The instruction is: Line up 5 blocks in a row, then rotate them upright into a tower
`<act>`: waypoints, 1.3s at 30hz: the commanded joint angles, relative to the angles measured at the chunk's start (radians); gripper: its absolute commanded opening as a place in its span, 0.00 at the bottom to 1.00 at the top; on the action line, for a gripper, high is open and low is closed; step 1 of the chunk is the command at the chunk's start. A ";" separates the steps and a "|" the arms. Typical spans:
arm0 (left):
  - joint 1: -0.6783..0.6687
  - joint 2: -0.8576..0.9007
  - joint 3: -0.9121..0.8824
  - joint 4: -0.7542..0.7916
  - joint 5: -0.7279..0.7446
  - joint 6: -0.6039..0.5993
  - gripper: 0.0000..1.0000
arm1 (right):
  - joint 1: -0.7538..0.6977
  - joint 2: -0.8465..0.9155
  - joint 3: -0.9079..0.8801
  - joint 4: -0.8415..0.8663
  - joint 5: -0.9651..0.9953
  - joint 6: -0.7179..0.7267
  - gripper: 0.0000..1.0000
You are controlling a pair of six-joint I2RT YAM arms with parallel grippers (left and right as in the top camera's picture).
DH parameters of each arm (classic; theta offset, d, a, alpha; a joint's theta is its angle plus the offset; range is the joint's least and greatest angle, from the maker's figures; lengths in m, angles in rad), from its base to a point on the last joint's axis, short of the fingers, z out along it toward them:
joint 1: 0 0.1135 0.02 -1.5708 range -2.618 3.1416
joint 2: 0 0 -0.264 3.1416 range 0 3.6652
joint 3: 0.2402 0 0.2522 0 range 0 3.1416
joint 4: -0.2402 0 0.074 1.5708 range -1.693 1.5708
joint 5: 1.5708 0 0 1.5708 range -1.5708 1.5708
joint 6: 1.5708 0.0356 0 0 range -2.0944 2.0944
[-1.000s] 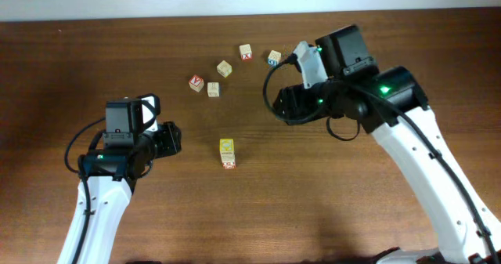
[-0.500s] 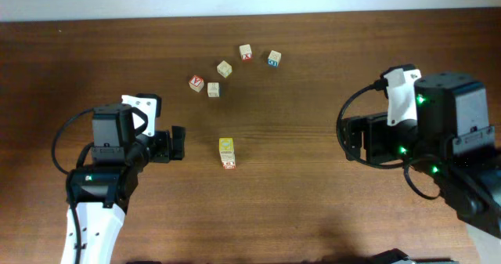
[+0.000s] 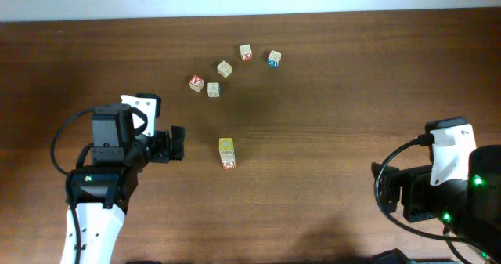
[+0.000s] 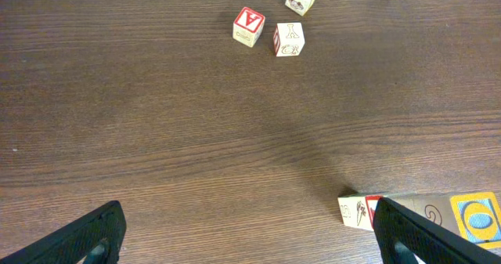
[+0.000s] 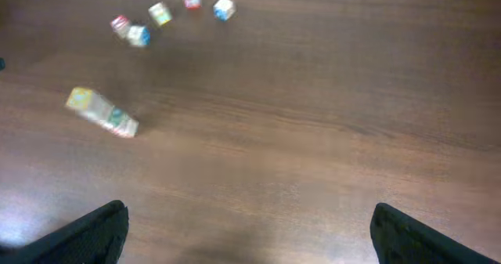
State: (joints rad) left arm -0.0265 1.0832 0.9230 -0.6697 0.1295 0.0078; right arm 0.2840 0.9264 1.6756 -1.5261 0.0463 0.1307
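Two blocks stand stacked mid-table, a yellow-faced block (image 3: pixel 226 146) and a red-framed block (image 3: pixel 228 162). Three more blocks sit farther back: a red A block (image 3: pixel 196 83), a pale block (image 3: pixel 213 89) beside it, and another pale block (image 3: pixel 225 68). My left gripper (image 3: pixel 177 143) is open and empty, just left of the stacked pair. In the left wrist view the gripper (image 4: pixel 250 236) shows that pair (image 4: pixel 358 211) by its right finger. My right gripper (image 3: pixel 382 189) stands open and empty at the lower right, far from all blocks. The right wrist view is blurred and shows the gripper (image 5: pixel 250 233) over bare wood.
A red X cube (image 3: pixel 246 52) and a blue-printed cube (image 3: pixel 273 58) sit at the back near the pale blocks. The table's far edge (image 3: pixel 250 16) meets a white wall. The left arm's white link runs along the lower left.
The right arm swung away from the back cubes to the lower right, its jaws opening. The left gripper drew back slightly left, opened, then held still. No block moved.
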 commanded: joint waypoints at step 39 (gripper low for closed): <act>0.003 -0.014 0.017 0.001 -0.007 0.008 0.99 | -0.219 -0.923 -1.670 1.516 -0.122 -0.213 0.99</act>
State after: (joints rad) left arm -0.0265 1.0760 0.9279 -0.6693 0.1291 0.0078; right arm 0.0708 0.0135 0.0269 0.0147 -0.0566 -0.0822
